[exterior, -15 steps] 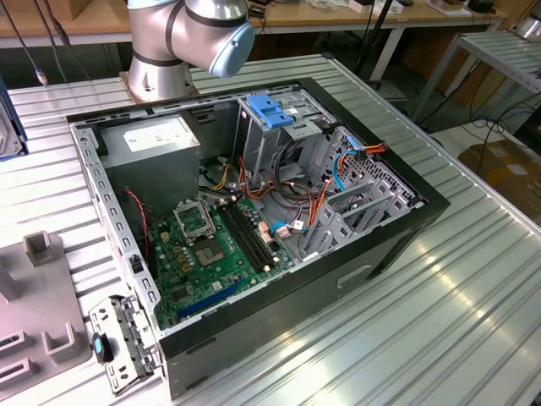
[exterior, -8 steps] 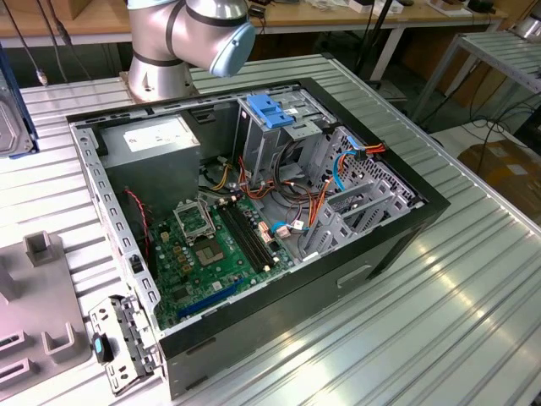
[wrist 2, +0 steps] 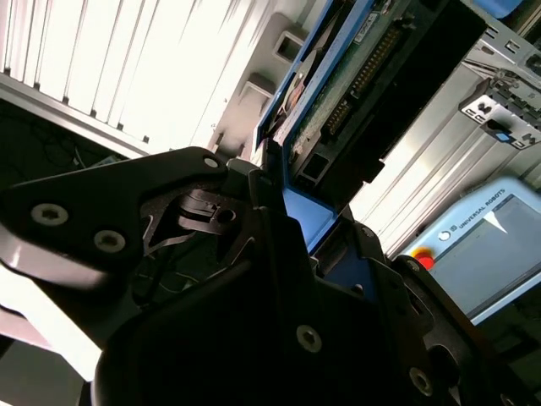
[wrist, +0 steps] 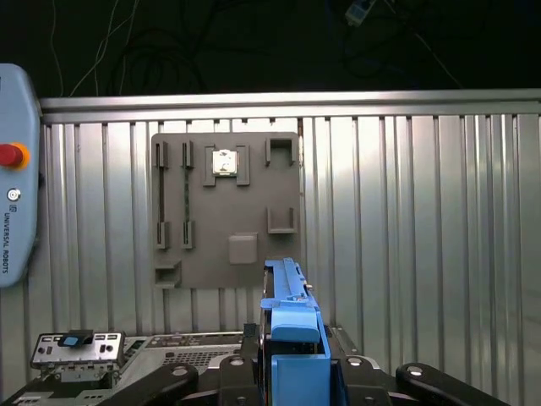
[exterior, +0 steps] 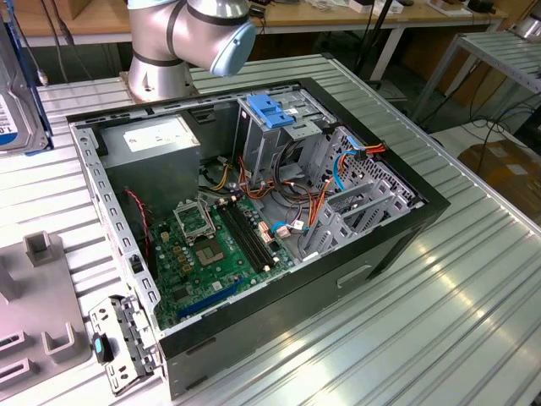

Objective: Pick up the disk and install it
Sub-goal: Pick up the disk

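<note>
The disk (wrist: 290,315) stands edge-on between the black fingers of my gripper (wrist: 292,376), its blue plastic side rail facing the first wrist view. In the second wrist view the gripper (wrist 2: 283,216) is shut on the disk (wrist 2: 347,93), whose green circuit board and connector row show above the blue rail. At the exterior view's far left edge, part of the silver disk (exterior: 10,114) with its blue band hangs above the ribbed table, well away from the open computer case (exterior: 389,245).
The case holds a metal drive cage with a blue latch (exterior: 270,110), a grey power-supply box (exterior: 152,139) and a green motherboard (exterior: 207,245). A grey fixture plate (wrist: 226,211) lies on the ribbed table, and a small metal bracket (exterior: 118,342) is attached to the case's edge. A teach pendant (wrist 2: 482,245) lies nearby. The arm's base (exterior: 165,42) stands behind the case.
</note>
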`<action>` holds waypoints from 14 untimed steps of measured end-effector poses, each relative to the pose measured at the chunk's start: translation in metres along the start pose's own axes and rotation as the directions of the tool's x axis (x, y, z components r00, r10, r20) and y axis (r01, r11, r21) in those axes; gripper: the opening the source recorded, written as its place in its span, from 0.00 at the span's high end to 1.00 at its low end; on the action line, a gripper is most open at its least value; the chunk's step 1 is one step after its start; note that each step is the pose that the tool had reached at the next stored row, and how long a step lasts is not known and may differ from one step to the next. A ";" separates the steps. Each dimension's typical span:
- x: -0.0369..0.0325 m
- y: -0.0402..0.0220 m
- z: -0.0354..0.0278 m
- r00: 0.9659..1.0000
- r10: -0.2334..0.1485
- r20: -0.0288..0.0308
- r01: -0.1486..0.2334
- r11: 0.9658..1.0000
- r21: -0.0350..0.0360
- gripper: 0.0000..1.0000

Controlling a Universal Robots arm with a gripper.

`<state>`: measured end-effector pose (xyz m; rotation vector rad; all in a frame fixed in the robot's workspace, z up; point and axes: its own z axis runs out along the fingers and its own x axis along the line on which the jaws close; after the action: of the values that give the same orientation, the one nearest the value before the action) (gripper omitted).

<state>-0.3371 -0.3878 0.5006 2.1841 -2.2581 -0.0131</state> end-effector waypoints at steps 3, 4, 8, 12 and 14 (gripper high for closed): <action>-0.0001 -0.0030 0.0000 1.000 0.000 0.000 0.000 1.000 0.000 0.63; -0.0002 -0.0050 -0.0001 1.000 0.000 0.000 0.000 1.000 0.000 0.63; -0.0003 -0.0096 -0.0001 1.000 0.000 0.000 0.000 1.000 0.000 0.63; -0.0004 -0.0134 -0.0001 1.000 0.000 0.000 0.000 1.000 0.000 0.63; -0.0005 -0.0148 -0.0001 1.000 0.000 0.000 0.000 1.000 0.000 0.63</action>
<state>-0.3224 -0.3878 0.5007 2.1840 -2.2581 -0.0131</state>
